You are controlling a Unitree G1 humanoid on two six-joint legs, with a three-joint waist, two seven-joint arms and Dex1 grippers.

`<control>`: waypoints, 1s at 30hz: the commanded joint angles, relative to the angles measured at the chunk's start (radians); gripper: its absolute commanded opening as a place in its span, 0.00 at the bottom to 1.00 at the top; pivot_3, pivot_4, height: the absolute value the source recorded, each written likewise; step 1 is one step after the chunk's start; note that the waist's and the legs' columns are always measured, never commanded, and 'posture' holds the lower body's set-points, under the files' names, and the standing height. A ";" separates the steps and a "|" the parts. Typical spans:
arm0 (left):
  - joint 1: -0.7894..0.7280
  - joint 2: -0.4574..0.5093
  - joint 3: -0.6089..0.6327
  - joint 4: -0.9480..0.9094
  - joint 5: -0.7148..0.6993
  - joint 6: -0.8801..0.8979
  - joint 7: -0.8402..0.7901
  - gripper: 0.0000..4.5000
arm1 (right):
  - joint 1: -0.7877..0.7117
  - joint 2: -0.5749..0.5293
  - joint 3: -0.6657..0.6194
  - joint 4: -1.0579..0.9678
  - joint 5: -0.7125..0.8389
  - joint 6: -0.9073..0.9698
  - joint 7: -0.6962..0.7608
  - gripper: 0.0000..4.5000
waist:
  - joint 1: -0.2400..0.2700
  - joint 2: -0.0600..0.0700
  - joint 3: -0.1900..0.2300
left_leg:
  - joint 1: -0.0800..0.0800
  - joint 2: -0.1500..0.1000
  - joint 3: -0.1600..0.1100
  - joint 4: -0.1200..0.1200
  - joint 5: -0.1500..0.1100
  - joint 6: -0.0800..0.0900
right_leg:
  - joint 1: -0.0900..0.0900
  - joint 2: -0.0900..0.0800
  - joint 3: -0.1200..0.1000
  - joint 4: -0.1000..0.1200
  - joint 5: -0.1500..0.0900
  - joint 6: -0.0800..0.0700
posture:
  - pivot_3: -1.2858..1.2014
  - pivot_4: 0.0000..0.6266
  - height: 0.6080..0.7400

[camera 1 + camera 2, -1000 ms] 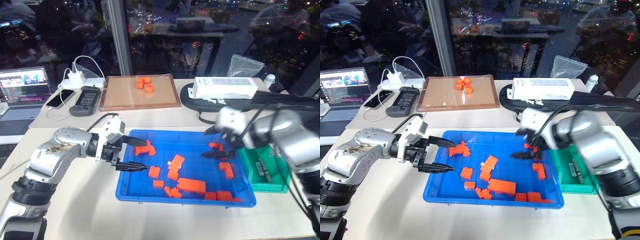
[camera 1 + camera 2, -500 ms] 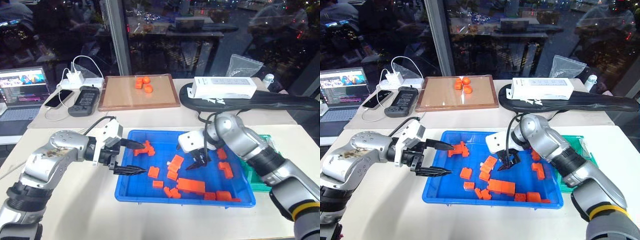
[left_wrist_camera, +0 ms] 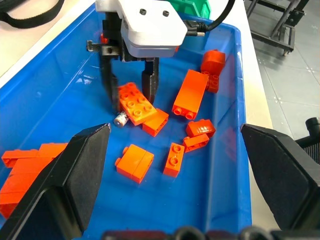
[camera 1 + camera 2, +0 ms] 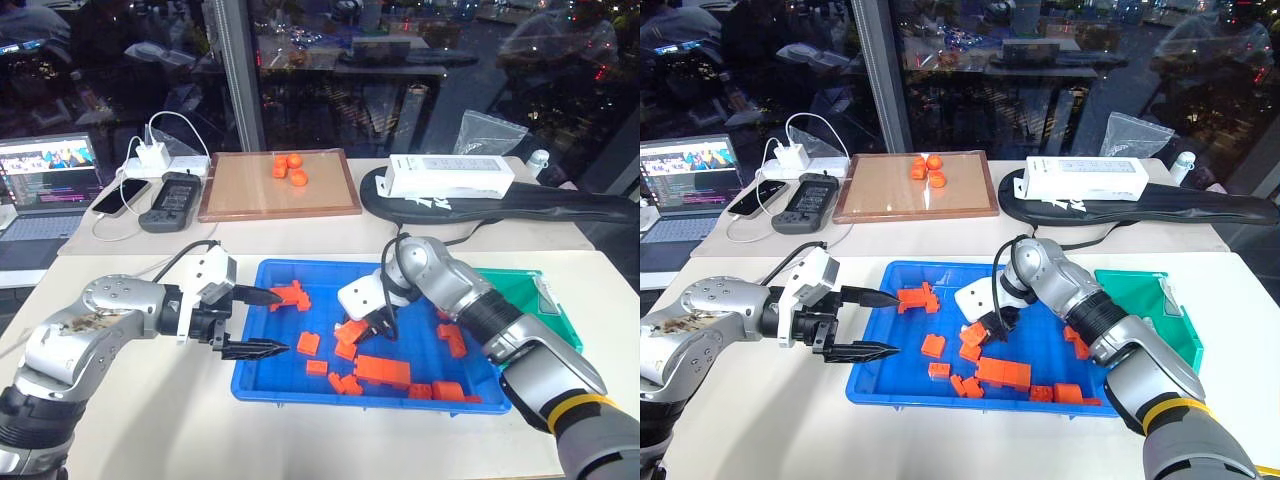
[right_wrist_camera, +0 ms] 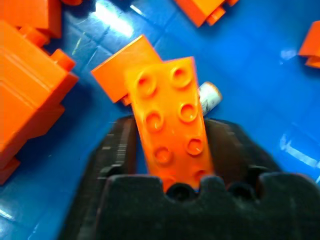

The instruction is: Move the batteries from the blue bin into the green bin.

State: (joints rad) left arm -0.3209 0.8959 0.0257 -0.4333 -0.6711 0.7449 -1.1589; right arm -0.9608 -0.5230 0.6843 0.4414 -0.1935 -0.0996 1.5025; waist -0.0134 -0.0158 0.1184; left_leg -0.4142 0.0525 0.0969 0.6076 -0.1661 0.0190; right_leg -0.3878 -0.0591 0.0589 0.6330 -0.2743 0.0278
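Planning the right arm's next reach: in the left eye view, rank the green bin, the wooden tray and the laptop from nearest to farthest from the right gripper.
1. Green bin, right of the right gripper.
2. Wooden tray, behind, toward the window.
3. Laptop, far left edge.

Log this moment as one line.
right gripper: astride orange block in blue bin | battery: beside block | left gripper: open, idle
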 commanded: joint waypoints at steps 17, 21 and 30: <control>-0.155 -0.047 -0.111 0.109 0.043 -0.077 -0.086 1.00 | 0.154 -0.344 -0.208 -0.349 0.034 0.308 0.024 0.31 | 0.003 0.000 0.000 | 0.000 -0.001 0.001 0.000 0.000 0.000 | 0.000 0.000 0.000 -0.001 0.000 0.000 | 0.52 0.24 1.00; -0.182 -0.062 -0.135 0.140 0.061 -0.095 -0.109 1.00 | 0.163 -0.359 -0.220 -0.343 -0.012 0.343 -0.037 0.42 | 0.001 0.000 0.000 | 0.000 -0.001 0.001 0.000 0.000 0.000 | 0.000 0.000 0.000 -0.001 0.000 0.000 | 0.52 0.24 1.00; -0.182 -0.061 -0.138 0.151 0.078 -0.106 -0.133 1.00 | 0.152 -0.254 -0.250 -0.441 0.054 0.442 -0.077 0.99 | 0.000 0.000 0.000 | 0.000 0.000 0.000 0.000 0.000 0.000 | 0.000 0.000 0.001 -0.001 -0.001 0.000 | 0.52 0.24 1.00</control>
State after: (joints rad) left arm -0.4987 0.8272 -0.1290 -0.2623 -0.5897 0.6554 -1.2823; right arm -0.7899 -0.8138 0.4555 0.0573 -0.1714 0.3188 1.4377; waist -0.0136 -0.0162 0.1185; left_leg -0.4146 0.0522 0.0971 0.6074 -0.1662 0.0190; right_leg -0.3882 -0.0587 0.0594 0.6319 -0.2748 0.0276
